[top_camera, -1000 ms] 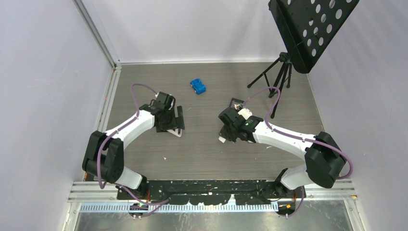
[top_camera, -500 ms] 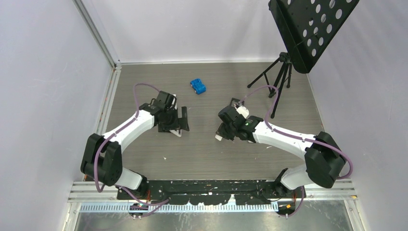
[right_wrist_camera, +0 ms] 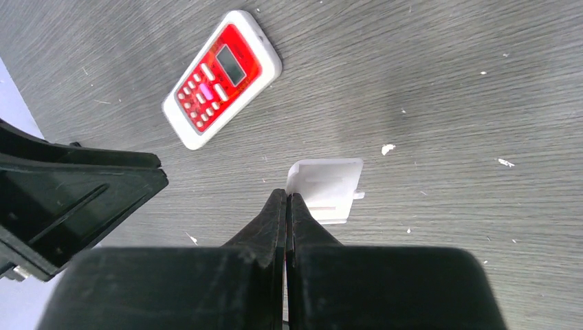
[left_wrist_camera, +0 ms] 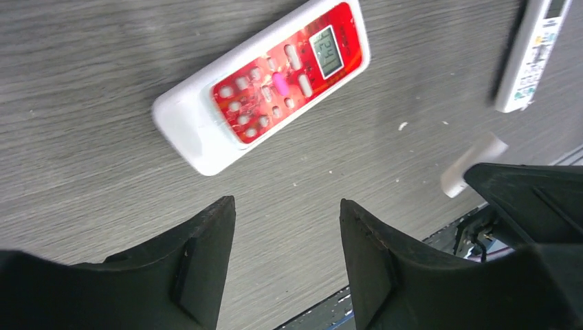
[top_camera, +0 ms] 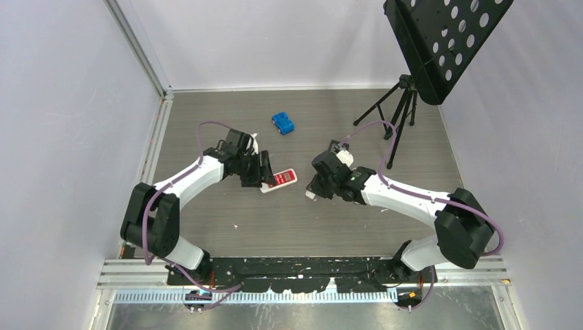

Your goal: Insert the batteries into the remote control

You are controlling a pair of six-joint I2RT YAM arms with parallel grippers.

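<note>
The remote control [top_camera: 280, 180] is a white slab with a red button face and a small display. It lies face up on the grey floor between my arms, and shows in the left wrist view [left_wrist_camera: 265, 86] and the right wrist view [right_wrist_camera: 221, 77]. My left gripper [top_camera: 265, 172] is open and empty just left of it [left_wrist_camera: 287, 227]. My right gripper [top_camera: 316, 187] is shut [right_wrist_camera: 287, 196], its tips holding the near edge of a flat white cover piece [right_wrist_camera: 326, 189] off the floor. No batteries are in view.
A blue toy car [top_camera: 282, 124] lies further back. A black tripod [top_camera: 395, 110] with a perforated black plate [top_camera: 440, 34] stands at the back right. A second white labelled slab [left_wrist_camera: 533, 55] shows at the left wrist view's top right edge.
The remote was under my left gripper's fingers with only a white edge showing. Now it lies face up to the gripper's right, free of the fingers. My right gripper and the white cover shifted slightly left.
</note>
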